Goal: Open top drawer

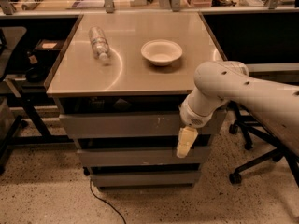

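The top drawer (126, 125) is the widest grey front just under the metal tabletop (140, 78), with small white scuffs right of centre. A dark gap shows above its front, with something pale inside. My cream-coloured gripper (186, 143) hangs pointing down from the white arm (233, 85). It is in front of the drawer stack at the right, just below the top drawer's lower edge and over the second drawer (131, 156). The third drawer (140, 178) sits lowest.
A clear plastic bottle (99, 43) lies on the tabletop at the left and a white bowl (161, 52) stands near the middle. An office chair base (252, 160) is at the right. A black cable (100, 200) runs on the speckled floor. A dark rack (28, 78) is at the left.
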Motion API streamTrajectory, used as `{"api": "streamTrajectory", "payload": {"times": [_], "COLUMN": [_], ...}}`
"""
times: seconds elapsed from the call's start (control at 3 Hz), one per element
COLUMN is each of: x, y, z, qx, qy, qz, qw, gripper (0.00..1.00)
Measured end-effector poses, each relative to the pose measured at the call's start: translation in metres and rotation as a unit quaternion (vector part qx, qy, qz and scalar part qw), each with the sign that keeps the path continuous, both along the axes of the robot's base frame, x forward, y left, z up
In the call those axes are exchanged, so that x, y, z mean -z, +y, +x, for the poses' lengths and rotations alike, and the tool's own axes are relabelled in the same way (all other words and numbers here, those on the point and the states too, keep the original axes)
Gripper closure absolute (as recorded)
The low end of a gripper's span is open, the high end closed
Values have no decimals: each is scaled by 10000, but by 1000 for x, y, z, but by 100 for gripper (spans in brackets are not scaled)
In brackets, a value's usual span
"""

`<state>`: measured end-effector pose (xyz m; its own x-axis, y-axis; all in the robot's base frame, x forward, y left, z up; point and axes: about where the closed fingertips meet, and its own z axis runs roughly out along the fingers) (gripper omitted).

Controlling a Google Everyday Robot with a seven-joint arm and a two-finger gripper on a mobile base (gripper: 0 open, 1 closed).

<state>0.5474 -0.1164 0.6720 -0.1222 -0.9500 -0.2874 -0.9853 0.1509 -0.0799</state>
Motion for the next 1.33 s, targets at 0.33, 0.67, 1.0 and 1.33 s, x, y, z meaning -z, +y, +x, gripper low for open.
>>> {"api": "streamTrajectory", "payload": {"times": [0.33,0.67,1.0,1.33], "x": [6,13,24,25], "y": [1,0,-7,-14], "z": [8,7,-9,-18], "qx": [-38,-68,-99,-124], "qy": [-25,31,294,379], "qz": [-51,-105,-311,-442], "qw": [10000,9999,9990,9982], "gripper": [0,0,0,0]}}
